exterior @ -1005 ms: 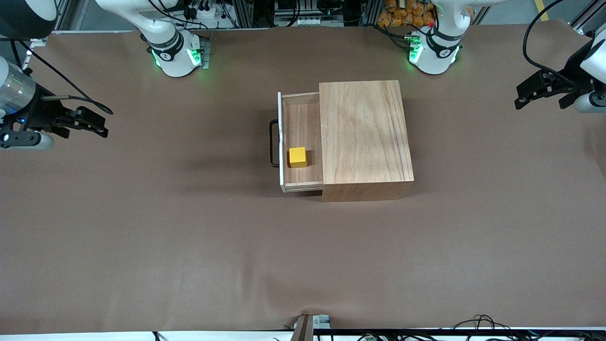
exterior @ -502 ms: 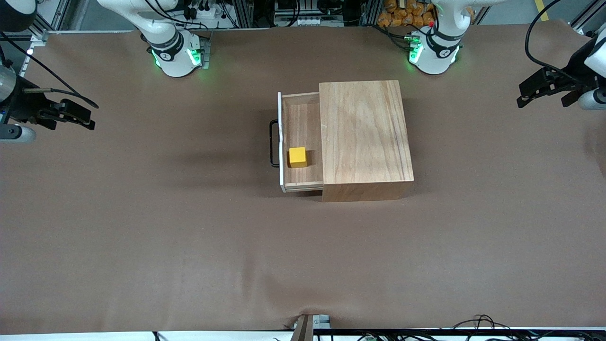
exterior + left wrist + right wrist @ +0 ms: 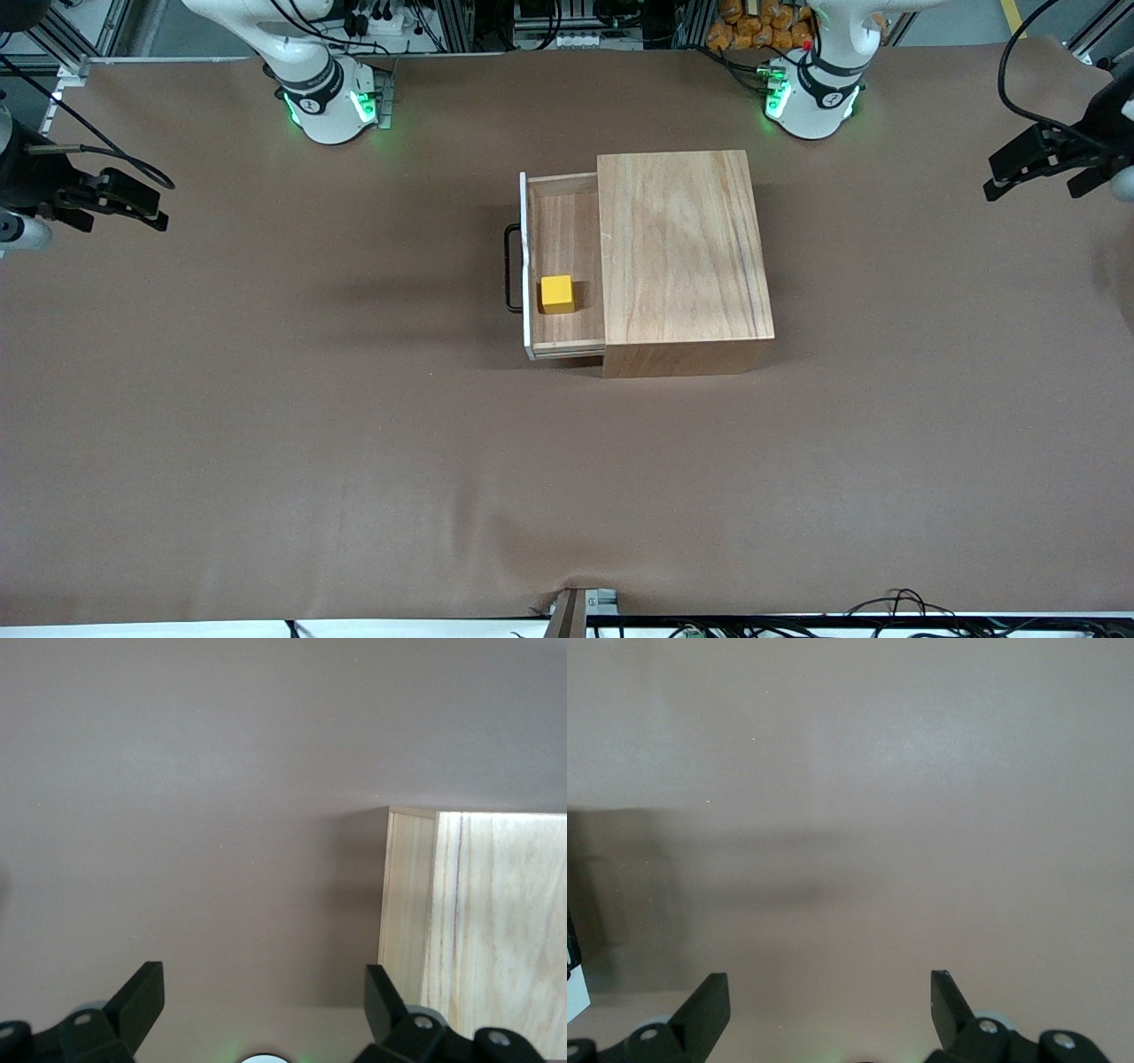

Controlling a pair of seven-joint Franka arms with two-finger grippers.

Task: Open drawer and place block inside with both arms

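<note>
The drawer (image 3: 562, 266) stands pulled out of the large wooden box (image 3: 680, 257) toward the right arm's end, its black handle (image 3: 510, 268) outward. The yellow block (image 3: 557, 294) sits in the drawer, at its end nearer the front camera. My right gripper (image 3: 151, 208) is open and empty, up over the table's edge at the right arm's end. My left gripper (image 3: 997, 182) is open and empty over the table's edge at the left arm's end. The left wrist view shows its open fingers (image 3: 137, 1001) and a corner of the box (image 3: 478, 904). The right wrist view shows open fingers (image 3: 709, 1005) over bare table.
Brown paper covers the whole table (image 3: 354, 443). The two green-lit arm bases (image 3: 328, 102) (image 3: 811, 97) stand along the table edge farthest from the front camera. Cables lie off the table's near edge (image 3: 895, 607).
Both grippers have drawn away from the box toward their own table ends and risen. The drawer and the block have not moved.
</note>
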